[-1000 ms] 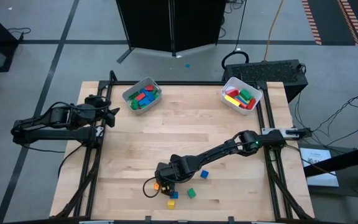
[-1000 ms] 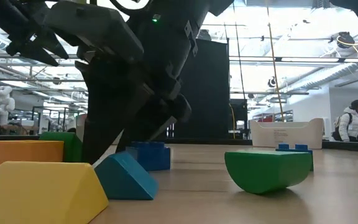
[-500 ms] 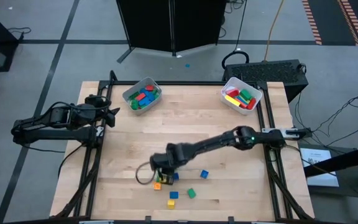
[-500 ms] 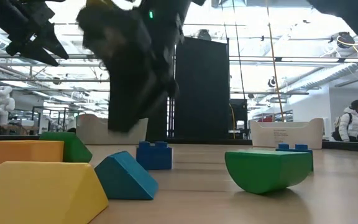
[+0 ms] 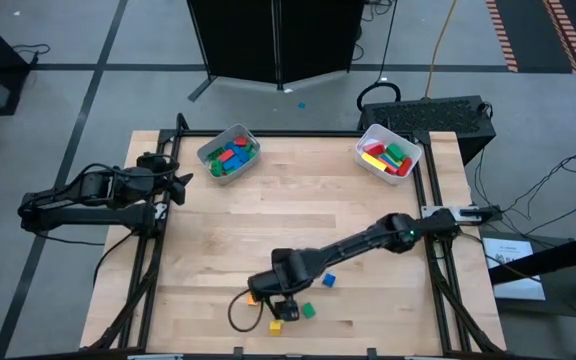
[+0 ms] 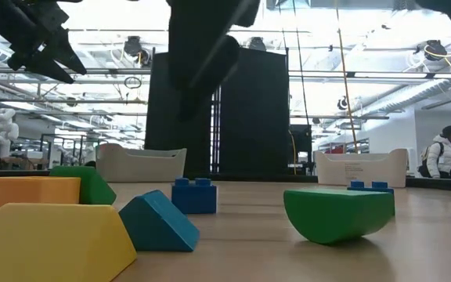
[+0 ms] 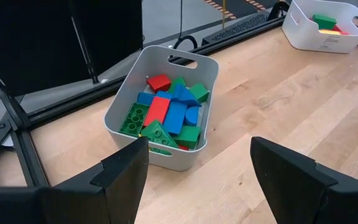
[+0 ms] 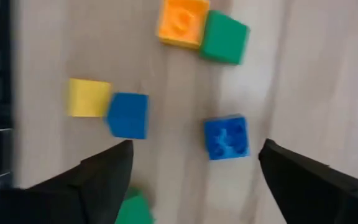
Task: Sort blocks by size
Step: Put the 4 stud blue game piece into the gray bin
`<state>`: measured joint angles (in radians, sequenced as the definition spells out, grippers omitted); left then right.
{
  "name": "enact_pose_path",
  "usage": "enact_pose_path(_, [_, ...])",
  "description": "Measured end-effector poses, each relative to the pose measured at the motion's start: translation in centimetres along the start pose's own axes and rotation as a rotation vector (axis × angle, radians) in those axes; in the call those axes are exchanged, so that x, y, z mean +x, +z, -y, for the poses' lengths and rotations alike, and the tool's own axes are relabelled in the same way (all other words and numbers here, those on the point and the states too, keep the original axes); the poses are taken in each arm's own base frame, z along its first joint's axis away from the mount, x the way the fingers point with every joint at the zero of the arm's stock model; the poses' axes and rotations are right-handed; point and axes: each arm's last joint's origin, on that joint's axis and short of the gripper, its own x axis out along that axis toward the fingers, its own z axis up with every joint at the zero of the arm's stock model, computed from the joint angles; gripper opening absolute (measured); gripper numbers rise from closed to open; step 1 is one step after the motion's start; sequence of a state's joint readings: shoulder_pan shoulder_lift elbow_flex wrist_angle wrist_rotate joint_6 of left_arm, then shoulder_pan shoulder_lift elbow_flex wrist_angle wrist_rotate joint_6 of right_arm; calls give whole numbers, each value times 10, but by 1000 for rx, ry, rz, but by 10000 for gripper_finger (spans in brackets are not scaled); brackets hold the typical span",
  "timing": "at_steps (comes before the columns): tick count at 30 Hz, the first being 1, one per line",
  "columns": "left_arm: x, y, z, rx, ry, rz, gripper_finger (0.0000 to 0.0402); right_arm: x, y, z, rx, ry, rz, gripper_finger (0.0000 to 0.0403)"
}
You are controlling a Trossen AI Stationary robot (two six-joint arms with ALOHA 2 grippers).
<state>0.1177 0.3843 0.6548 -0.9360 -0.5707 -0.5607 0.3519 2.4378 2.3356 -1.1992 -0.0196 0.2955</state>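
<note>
In the high view the right hand hangs at the lower centre of the frame, over the loose blocks near the front edge of the wooden desk. Its own wrist view shows its two dark fingers spread wide apart with nothing between them. Under them, on the bare wood, lie a blue studded cube, a plain blue block touching a yellow block, an orange block touching a green one, and the corner of another green piece.

The left hand waits at the left of the frame, near the desk's left edge. In its wrist view its fingers also stand apart and empty, and ahead of them a white bin holds red, blue and green blocks. A second white bin with red, yellow and green pieces sits at the upper right of the high view.

In the low view a person shows at the far right, beyond the desk.
</note>
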Motion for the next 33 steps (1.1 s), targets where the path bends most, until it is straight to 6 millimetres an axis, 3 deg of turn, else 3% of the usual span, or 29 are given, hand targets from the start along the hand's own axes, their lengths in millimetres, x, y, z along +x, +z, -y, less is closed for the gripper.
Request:
enact_pose_path(6, [0,0,0,-1,-1,0,281,19,-6,6,47,-82,-22,342])
enact_pose_path(14, [0,0,0,-2,-1,0,281,38,-6,13,76,-47,-1,337])
enact_pose_path(21, [0,0,0,-2,-1,0,281,61,-19,13,69,-41,-48,328])
enact_pose_path(26, [0,0,0,-3,-1,0,281,68,-23,19,72,-67,-59,278])
enact_pose_path(33, [0,0,0,-3,-1,0,281,70,-17,25,64,-53,-15,149])
